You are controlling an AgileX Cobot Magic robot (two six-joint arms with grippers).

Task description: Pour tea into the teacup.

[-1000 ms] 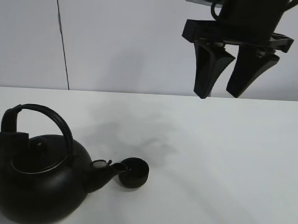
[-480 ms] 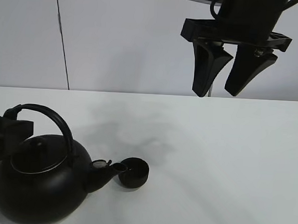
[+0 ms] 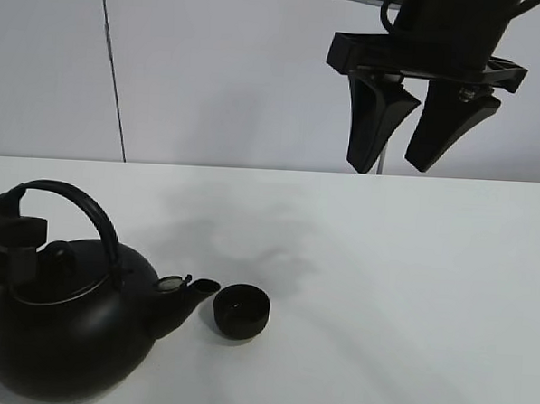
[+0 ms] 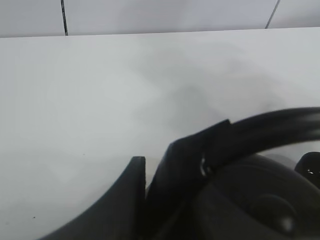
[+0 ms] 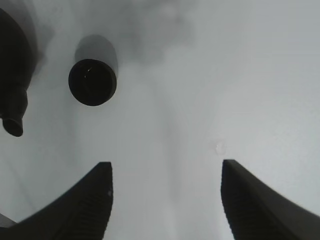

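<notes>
Exterior high view. Big round black metal kettle (image 3: 59, 336) with arched handle (image 3: 75, 196) is at lower left of frame, on or just over the white table (image 3: 410, 291); cannot tell which. Left hand (image 3: 10, 238) is at the left edge, clamped on the handle's rear end. Small matte-black handleless teacup (image 3: 241, 310) stands low, left of centre, just right of the kettle's short spout (image 3: 200, 287). Spout tip and cup rim are near but apart, with a sliver of table between them. Key relation: the spout's axis runs left to right straight at the cup, so the cup lies directly ahead of the spout, and the left hand is much the nearer. Right hand (image 3: 387, 163) hangs at upper right, fingers spread, holding nothing, well apart from the cup.

Left wrist view. Handle (image 4: 270, 125) sweeps from the right edge to lower centre, where the left hand's dark fingers (image 4: 125, 200) close on it. Cup partly in view at the right edge.

Right wrist view. Teacup (image 5: 92, 82) is at upper left of frame, upright, interior dark; cannot tell if it holds tea. Spout tip (image 5: 12, 125) is at the far left edge, beside the cup, not over it. The right hand's two fingers are at the bottom, wide apart.

Change vs. earlier frames: a second ago the spout tip overlapped the cup rim; now the kettle has shifted left and the spout stands clear. Cup unmoved, right hand nearly unchanged. Judgement: pour not yet begun
</notes>
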